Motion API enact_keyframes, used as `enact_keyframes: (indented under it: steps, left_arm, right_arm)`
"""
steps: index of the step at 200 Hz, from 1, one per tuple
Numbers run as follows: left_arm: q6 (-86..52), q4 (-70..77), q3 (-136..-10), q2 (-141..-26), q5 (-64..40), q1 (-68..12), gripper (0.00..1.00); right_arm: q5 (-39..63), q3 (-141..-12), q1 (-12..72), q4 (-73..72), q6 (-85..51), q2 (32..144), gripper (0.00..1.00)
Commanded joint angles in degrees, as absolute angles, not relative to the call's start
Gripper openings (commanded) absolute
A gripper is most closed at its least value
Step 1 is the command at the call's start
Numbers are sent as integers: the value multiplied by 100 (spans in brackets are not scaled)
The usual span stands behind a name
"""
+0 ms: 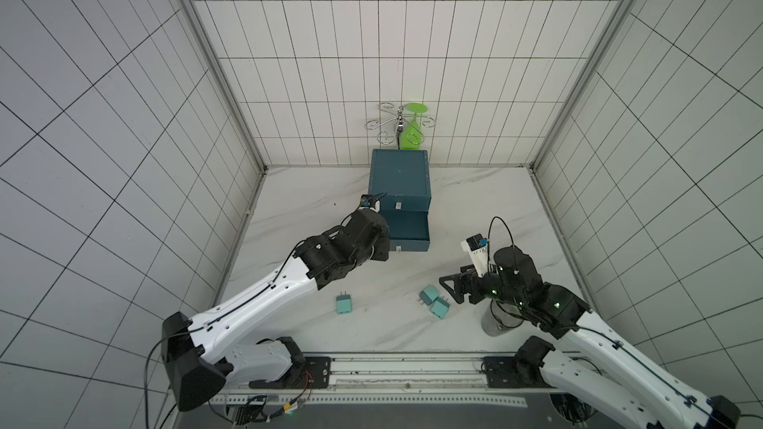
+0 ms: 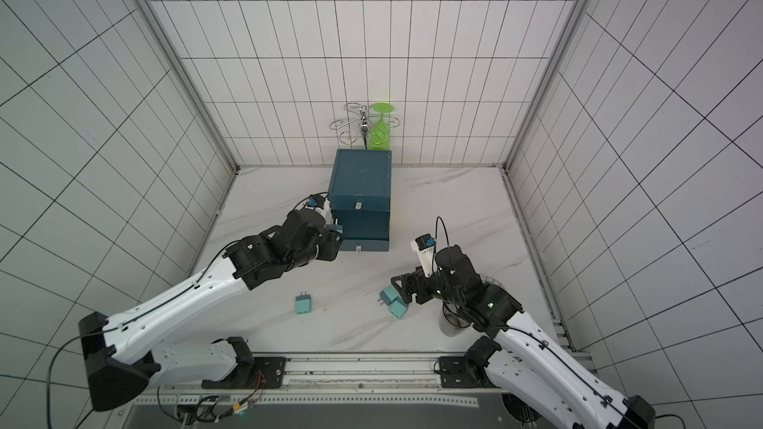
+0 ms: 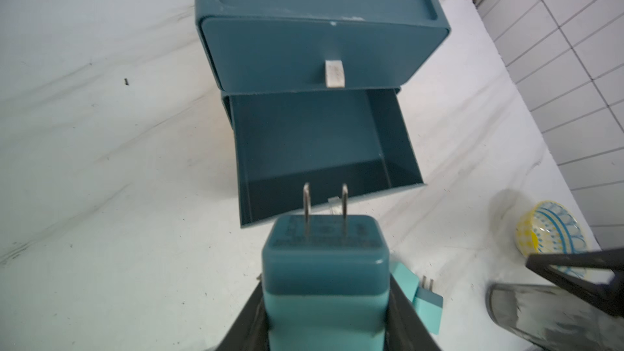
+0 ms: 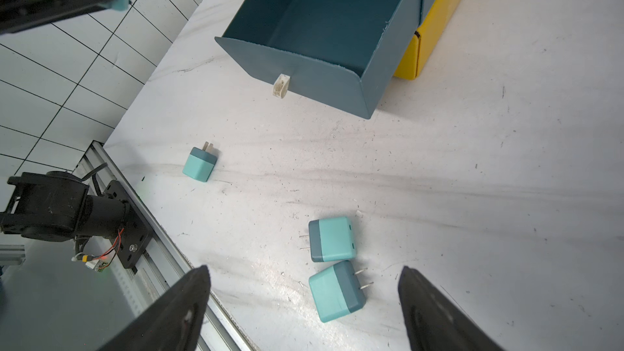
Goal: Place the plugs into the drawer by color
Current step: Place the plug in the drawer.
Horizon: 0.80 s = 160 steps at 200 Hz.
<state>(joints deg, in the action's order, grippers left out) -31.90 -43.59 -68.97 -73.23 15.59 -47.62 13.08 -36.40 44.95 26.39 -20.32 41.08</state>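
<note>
A smooth, round-cornered teal plug (image 3: 326,258), darker on the face bearing its two flat metal prongs, is clamped between the black fingers of the left gripper (image 3: 326,302). Its prongs point at the open drawer (image 3: 398,143) just ahead of that gripper, a thin-walled dark teal box with a white tab. On the marbled white bench (image 4: 472,197), a pair of plugs (image 4: 332,238) lies just ahead of the right gripper (image 4: 304,268), whose jaws stand wide apart. A lone plug (image 4: 200,164) lies farther off.
</note>
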Motion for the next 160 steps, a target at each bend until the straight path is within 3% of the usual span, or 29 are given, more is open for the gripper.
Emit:
enact_keyframes:
  steps: [1, 43, 92, 160]
  left_arm:
    - [-2854, -4536, -7352, -7916, 2060, -4716, 0]
    - [-2714, -5440, -8681, -9357, 2061, -4396, 0]
    - [-2645, -5340, -8968, -10349, 1910, -4131, 0]
    - [-2725, -4906, -8668, -10656, 1914, -4053, 5]
  right_arm:
    - [1437, -3483, 4430, 2439, -2116, 4041, 91]
    - [1363, -3377, 4431, 2446, -2162, 3746, 91]
    - [1310, -3348, 4435, 2495, -2171, 3542, 91]
    - [1371, -3355, 4433, 2421, -2180, 3835, 91]
